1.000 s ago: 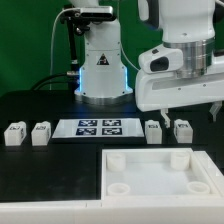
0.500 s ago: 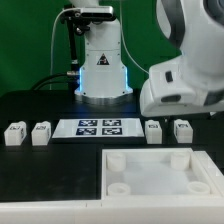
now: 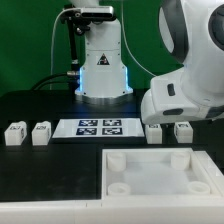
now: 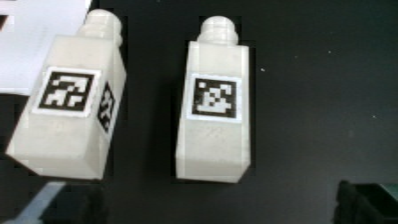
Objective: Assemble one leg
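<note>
Four small white legs with square tags lie on the black table: two at the exterior view's left and two at its right. The arm's white hand hangs just above the right pair and hides its own fingers. In the wrist view two legs lie side by side, one next to the other, pegs pointing away. My gripper is open and empty above them. Only two dark fingertips show at the picture's edge.
The marker board lies between the two pairs of legs. A large white panel with round sockets lies at the front. The robot's base stands behind the marker board.
The arm has come down and swung over the right pair of legs, now covering more of the exterior view's right. The legs have not moved.
</note>
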`<state>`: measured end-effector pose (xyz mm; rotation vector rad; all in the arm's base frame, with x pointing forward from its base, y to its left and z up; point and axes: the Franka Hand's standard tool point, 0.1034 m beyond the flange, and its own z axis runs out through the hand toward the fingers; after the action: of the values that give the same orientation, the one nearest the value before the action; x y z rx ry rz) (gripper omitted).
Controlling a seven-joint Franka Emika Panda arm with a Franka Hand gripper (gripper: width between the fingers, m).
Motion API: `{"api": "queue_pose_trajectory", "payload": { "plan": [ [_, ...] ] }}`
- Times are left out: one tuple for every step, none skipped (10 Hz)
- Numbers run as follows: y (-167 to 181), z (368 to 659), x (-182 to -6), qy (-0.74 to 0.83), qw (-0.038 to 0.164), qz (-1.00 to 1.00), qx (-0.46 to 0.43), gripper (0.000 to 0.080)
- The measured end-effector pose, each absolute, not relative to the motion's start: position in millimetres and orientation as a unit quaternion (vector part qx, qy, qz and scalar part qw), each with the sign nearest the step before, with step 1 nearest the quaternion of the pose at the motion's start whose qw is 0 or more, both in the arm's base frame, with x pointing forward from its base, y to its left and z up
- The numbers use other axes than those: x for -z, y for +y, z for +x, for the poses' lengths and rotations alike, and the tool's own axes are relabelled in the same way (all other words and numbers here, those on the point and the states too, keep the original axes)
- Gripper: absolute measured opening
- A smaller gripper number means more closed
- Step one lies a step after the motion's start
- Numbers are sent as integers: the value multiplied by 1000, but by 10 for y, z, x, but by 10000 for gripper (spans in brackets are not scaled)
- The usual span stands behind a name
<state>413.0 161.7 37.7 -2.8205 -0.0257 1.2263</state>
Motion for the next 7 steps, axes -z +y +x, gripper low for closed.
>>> {"api": "queue_pose_trajectory", "payload": {
  "plan": [
    [1635, 4025, -302, -9, 30, -916, -399, 649],
    [1639, 3960, -250, -9, 29, -916, -400, 649],
    [1639, 3903, -195, -7, 28, -916, -401, 649],
    [1637, 3866, -147, -8, 28, -916, -400, 649],
    [1638, 3854, -122, -8, 28, -917, -397, 649],
    [1638, 3858, -124, -8, 28, -918, -396, 649],
    [1638, 3858, -123, -8, 28, -918, -396, 649]
  ]
}}
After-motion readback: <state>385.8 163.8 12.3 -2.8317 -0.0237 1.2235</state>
